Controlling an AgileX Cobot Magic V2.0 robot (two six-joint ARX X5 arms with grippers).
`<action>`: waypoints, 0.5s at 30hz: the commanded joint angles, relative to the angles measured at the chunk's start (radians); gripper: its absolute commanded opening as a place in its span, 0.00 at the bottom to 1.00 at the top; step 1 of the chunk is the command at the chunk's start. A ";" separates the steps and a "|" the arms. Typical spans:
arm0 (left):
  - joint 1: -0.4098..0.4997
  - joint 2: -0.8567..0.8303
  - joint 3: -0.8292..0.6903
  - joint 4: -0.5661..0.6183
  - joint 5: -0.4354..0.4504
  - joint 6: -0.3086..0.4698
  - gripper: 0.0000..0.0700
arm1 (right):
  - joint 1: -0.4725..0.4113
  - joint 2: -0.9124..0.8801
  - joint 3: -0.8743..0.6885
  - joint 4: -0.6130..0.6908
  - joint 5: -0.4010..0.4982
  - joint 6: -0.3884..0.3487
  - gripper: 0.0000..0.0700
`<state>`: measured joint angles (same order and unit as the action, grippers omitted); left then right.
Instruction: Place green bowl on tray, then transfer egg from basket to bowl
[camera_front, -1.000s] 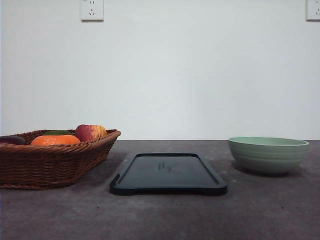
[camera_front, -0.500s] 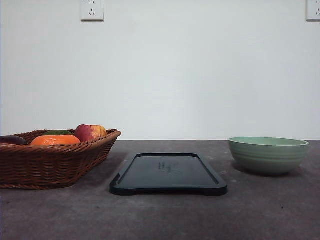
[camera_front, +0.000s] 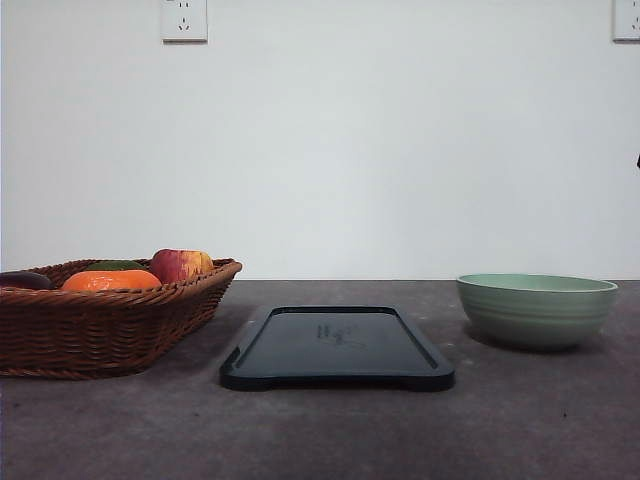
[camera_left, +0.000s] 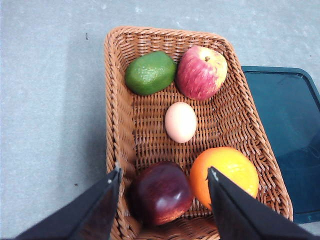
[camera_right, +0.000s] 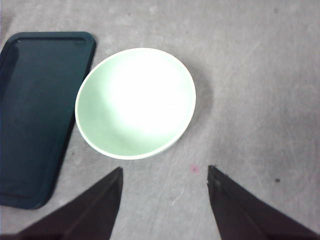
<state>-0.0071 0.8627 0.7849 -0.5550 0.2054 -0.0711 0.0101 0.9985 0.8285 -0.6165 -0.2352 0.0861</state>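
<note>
Apple (camera_left: 201, 72), avocado (camera_left: 150, 73), orange (camera_left: 225, 175), dark plum (camera_left: 161, 192), 2 wall sockets (camera_front: 184, 19)

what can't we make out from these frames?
- Egg: lies inside the basket; from the front view the wicker wall hides it.
- Green bowl interior: the front view is too low; in the right wrist view glare washes it out.
- Tray centre mark: too small to read.
- Tray's right side: cut by the left wrist frame edge.

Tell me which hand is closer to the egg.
Left. The left hand hangs open above the basket holding the egg; the right hand is over by the bowl.
</note>
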 joint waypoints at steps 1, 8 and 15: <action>-0.001 0.006 0.022 0.006 0.002 0.003 0.50 | -0.002 0.042 0.057 -0.041 0.000 0.018 0.48; -0.001 0.006 0.022 0.007 0.002 -0.001 0.50 | -0.002 0.247 0.277 -0.229 0.000 -0.016 0.48; -0.001 0.006 0.022 0.003 0.002 -0.001 0.50 | -0.002 0.457 0.437 -0.289 0.001 -0.054 0.48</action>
<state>-0.0071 0.8627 0.7849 -0.5570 0.2054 -0.0715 0.0101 1.4275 1.2417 -0.9072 -0.2349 0.0517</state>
